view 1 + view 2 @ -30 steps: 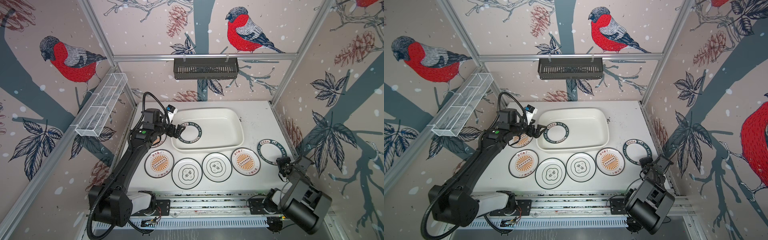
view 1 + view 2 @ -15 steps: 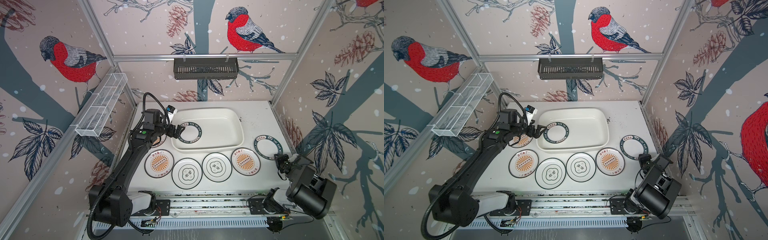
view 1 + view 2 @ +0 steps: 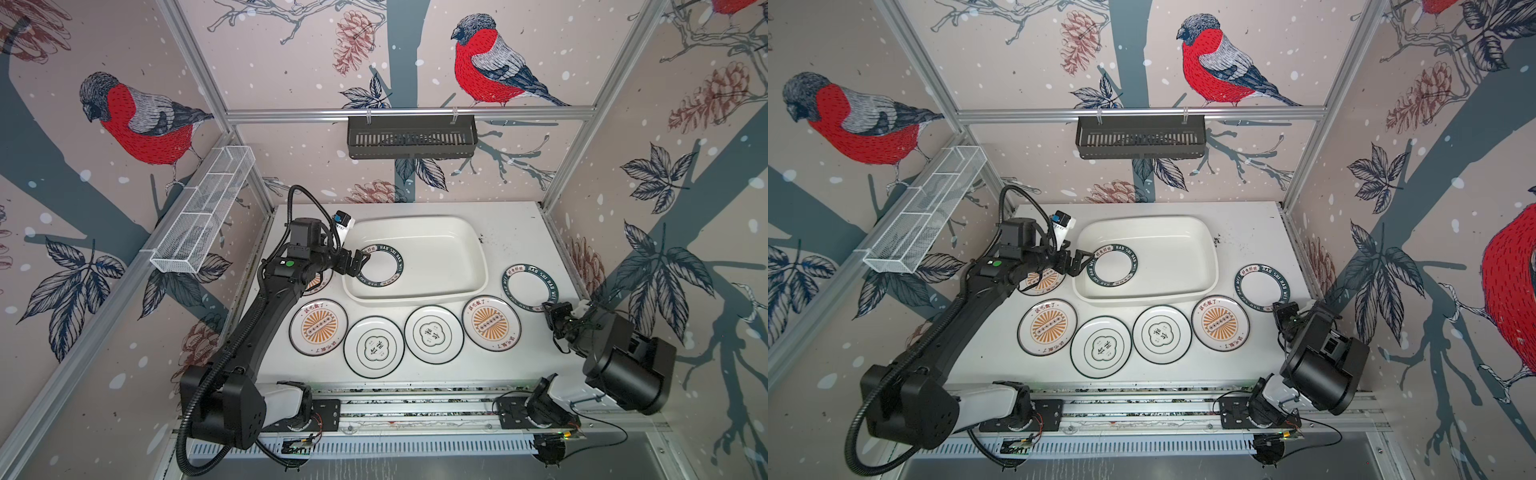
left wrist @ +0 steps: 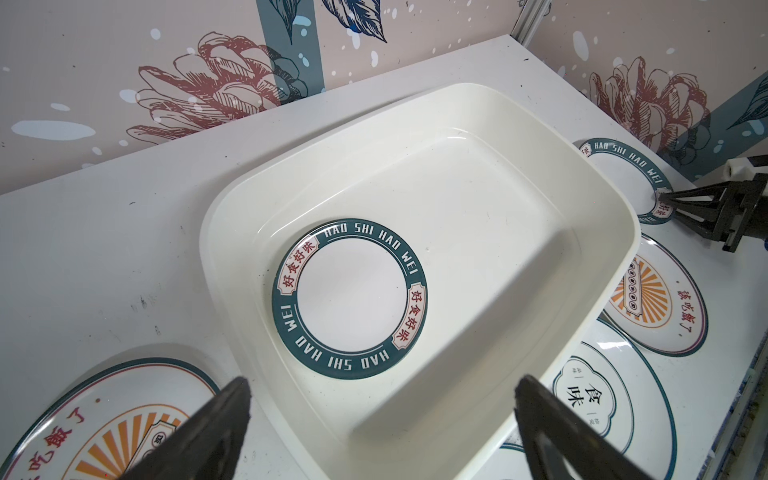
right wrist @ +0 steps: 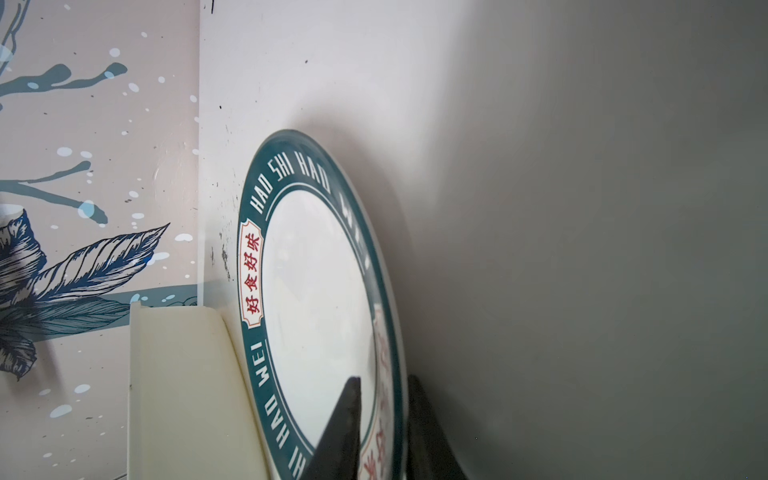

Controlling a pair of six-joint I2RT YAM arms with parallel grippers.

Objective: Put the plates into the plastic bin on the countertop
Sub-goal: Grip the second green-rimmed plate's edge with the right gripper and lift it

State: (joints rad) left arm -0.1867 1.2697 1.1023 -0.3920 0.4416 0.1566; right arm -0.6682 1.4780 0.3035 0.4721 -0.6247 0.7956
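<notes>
The left gripper (image 3: 360, 261) hangs wide open and holds nothing, at the edge of the plastic bin (image 3: 415, 296). The first ring plate (image 3: 381, 266) lies inside the bin, right in front of its fingers. The right gripper (image 3: 550, 309) pinches the near rim of the second ring plate (image 3: 530, 286), which is on the countertop (image 3: 511, 232), probably to lift it.

The ringed plate (image 4: 623, 174) reads "HAO SHI HAO WEI"; the emblem plate (image 4: 590, 399) perhaps "食味".
</notes>
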